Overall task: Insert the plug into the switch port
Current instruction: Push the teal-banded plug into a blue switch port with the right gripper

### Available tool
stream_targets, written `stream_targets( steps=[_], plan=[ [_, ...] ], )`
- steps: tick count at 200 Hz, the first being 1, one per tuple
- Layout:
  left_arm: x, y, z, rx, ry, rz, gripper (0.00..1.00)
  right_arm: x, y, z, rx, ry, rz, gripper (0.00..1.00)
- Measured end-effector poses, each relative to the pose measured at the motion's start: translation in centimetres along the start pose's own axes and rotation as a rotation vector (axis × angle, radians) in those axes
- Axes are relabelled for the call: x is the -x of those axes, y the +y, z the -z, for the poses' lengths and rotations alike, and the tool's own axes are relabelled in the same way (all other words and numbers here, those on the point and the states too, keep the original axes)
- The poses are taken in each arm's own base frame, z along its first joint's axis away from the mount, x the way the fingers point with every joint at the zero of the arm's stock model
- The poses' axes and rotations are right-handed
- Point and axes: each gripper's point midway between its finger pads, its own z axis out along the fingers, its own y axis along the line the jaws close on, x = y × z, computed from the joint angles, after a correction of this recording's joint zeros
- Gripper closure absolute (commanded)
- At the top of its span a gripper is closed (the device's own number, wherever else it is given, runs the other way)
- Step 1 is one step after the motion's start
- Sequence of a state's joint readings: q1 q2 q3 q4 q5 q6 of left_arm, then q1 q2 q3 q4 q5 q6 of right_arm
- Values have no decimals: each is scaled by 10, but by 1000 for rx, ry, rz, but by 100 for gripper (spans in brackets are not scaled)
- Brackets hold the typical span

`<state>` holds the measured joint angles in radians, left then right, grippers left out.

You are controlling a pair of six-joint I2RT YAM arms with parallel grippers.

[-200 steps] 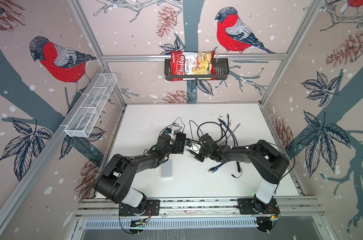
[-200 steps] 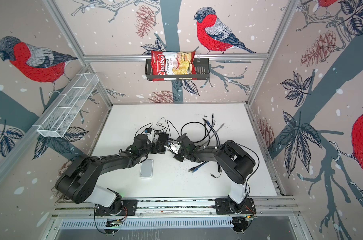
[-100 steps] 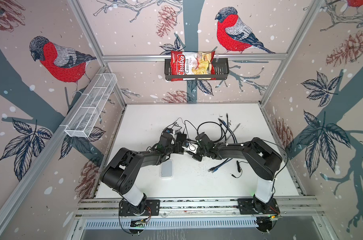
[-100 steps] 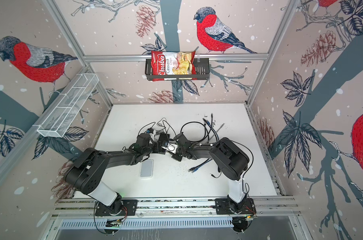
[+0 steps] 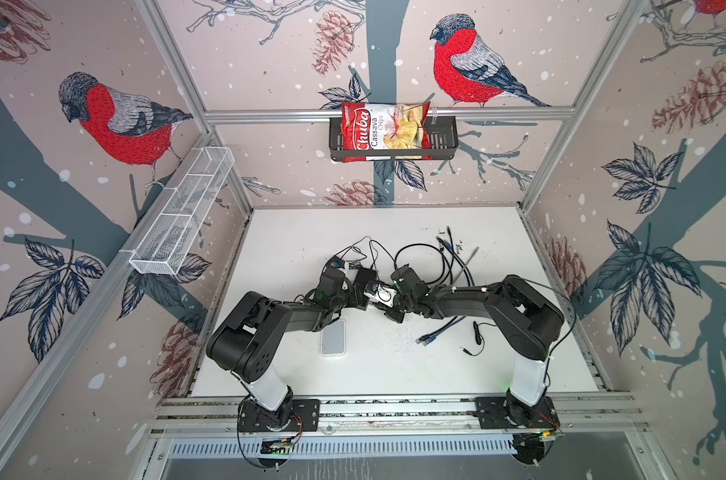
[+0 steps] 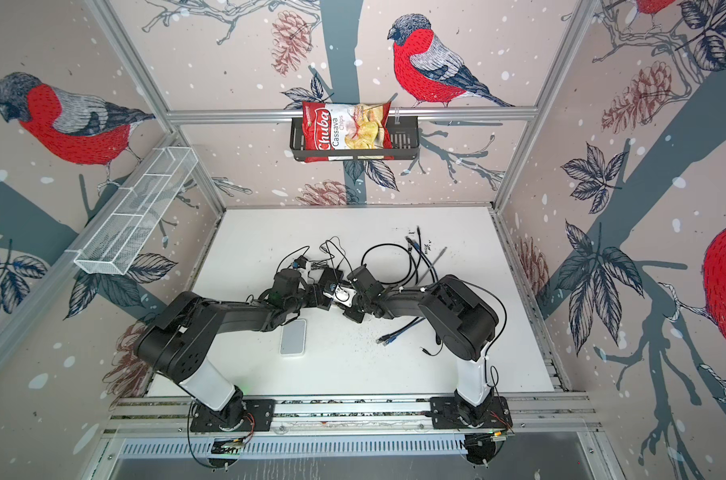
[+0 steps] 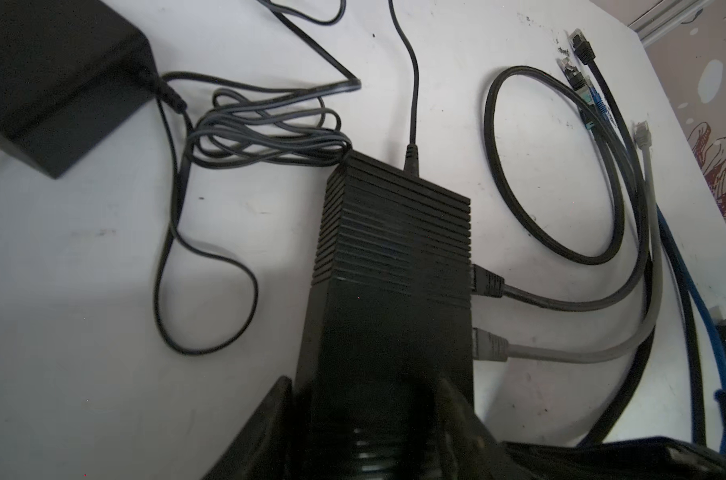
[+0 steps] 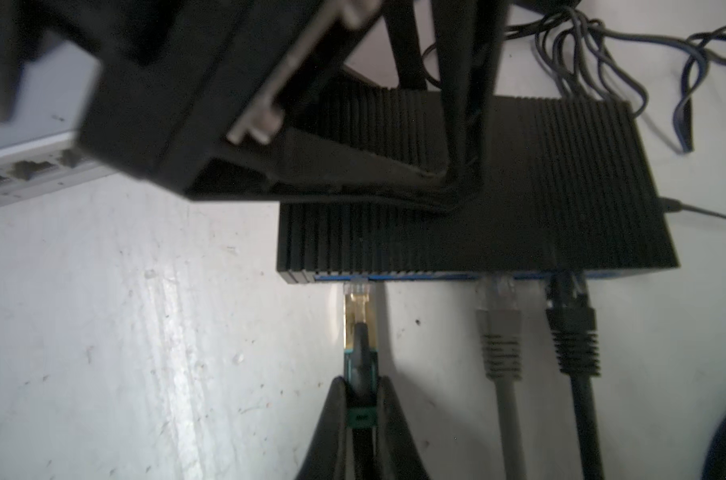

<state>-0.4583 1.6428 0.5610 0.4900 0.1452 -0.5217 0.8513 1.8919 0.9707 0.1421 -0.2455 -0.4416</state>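
The insertion step is under way. The right hand (image 8: 361, 386) is pinching the teal boot of the plug (image 8: 358, 316), and the plug's gold shell is pointing straight ahead of its fingertips at the black ribbed switch (image 8: 519, 187). The clear tip is meeting the blue port face; whether it is already entering the socket is too fine to tell. The left hand (image 7: 363, 382) is straddling the switch body, a finger on each side. Whether those fingers are pressing the casing or only flanking it, I cannot tell.

Further along the port face from the right hand, a grey plug (image 8: 498, 328) and a black plug (image 8: 573, 328) are sitting in their sockets. That suggests the free port is the one dead ahead. The next move is probably calling for a short, straight push along the plug's own axis, with the switch braced so it is not sliding away from the hand.

The counter (image 8: 103, 332) is showing white and scuffed. It is carrying a coiled lead (image 7: 270, 143) and a power brick (image 7: 53, 83) beyond the left hand, and a white switch (image 5: 333, 336) beside the left arm. Bird-patterned walls (image 5: 270, 62) are enclosing the cell. A wire basket (image 5: 182, 216) is hanging on one wall and a black basket (image 5: 444, 141) holding a chip bag (image 5: 384, 126) on another — both are well apart from either hand.
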Motion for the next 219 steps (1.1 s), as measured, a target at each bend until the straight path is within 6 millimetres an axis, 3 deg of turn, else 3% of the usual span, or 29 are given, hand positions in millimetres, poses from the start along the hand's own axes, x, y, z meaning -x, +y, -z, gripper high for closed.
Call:
stream_targets(
  steps=[153,219],
  plan=[
    [4,2,10,19,-38,63,48,3,20,3,59,-22,-33,98],
    [1,1,9,12,-50,68,49,5,17,-2,54,-26,-64,98]
  ],
)
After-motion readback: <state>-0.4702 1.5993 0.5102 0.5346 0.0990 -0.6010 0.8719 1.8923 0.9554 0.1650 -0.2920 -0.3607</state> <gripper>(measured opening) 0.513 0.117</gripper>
